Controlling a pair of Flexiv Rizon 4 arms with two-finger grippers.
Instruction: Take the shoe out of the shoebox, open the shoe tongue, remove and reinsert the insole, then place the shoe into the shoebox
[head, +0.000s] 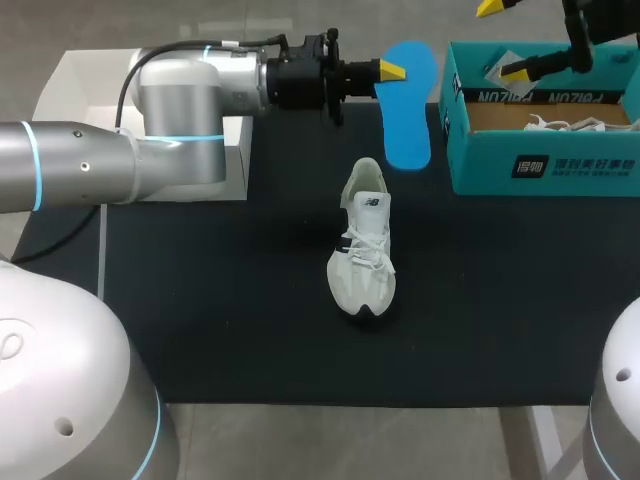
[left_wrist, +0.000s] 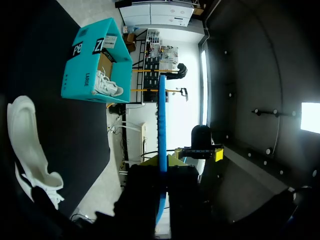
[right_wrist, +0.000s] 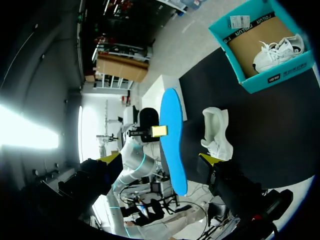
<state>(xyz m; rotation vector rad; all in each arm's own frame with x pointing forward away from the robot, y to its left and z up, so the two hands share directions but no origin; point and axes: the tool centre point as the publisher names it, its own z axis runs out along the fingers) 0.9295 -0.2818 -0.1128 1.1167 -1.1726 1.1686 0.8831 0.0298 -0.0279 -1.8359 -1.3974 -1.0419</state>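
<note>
My left fingers (head: 392, 71) are pinched close on one long edge of the blue insole (head: 408, 100) and hold it up off the bench (head: 220, 320), at the upper middle of the head view. From that wrist I see the insole only edge-on, a thin blue strip running out ahead between the fingers, and I can barely make out their tips there. Below the insole, at the centre of the head view, the white shoe (head: 365, 245) lies on the black mat with its toe toward the lower edge and open mat on every side. Farther off, at the upper right, the teal shoebox (head: 540, 150) stands open, its right end cut off by the frame. A second white shoe (head: 572, 125) lies inside, mostly hidden behind the near wall. My right fingers (head: 515, 72) are spread wide above the box's left part and hold nothing; one tip is clipped by the top edge.
</note>
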